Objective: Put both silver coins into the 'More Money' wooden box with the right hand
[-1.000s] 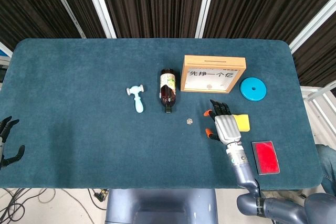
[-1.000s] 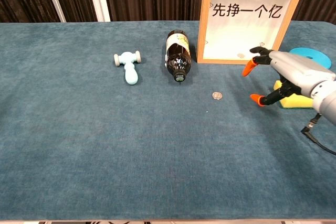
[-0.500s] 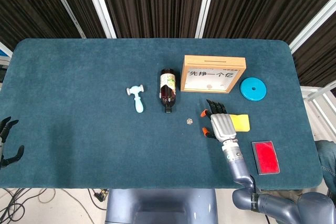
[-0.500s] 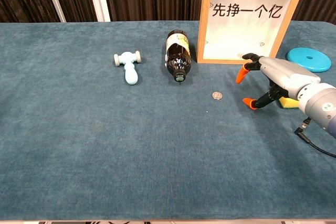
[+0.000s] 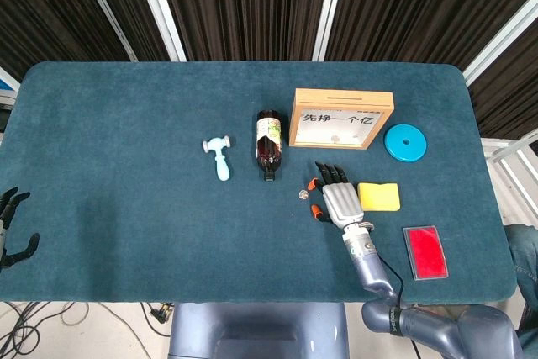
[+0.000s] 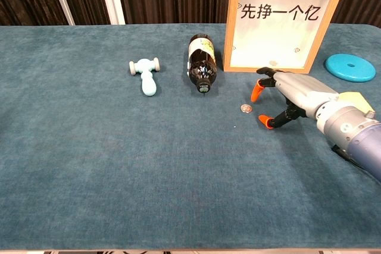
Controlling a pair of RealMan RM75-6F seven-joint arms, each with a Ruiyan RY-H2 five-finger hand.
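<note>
Worktop (image 5: 126, 124): dark teal cloth; dark slatted wall with white strips behind

Right hand (image 5: 336, 199): palm down over the cloth, fingers spread, orange fingertips (image 6: 256, 93) apart, holding nothing and, as far as the views show, touching nothing

Coin (image 6: 246, 108): one silver coin flat on the cloth, just left of the right hand's orange tips, apart from them; only this one is visible

Box (image 6: 286, 19): upright wooden frame marked "More Money", just beyond the hand

Bottle (image 5: 268, 142): brown, on its side, beyond and left of the hand, cap toward the near edge

Hammer (image 5: 219, 157): pale blue toy, further left

Sponge (image 5: 379, 196): yellow, just right of the hand

Disc (image 5: 405, 141): blue, beyond and right of the hand, beside the box

Card (image 5: 423, 251): red, right of the forearm, near the front edge

Left hand (image 5: 13, 224): at the far left edge off the worktop, fingers apart, holding nothing

Change: over the last second the right hand has moved left from beside the sponge to the coin; the sponge, partly covered before, shows whole in the head view; coin and other items unmoved
</note>
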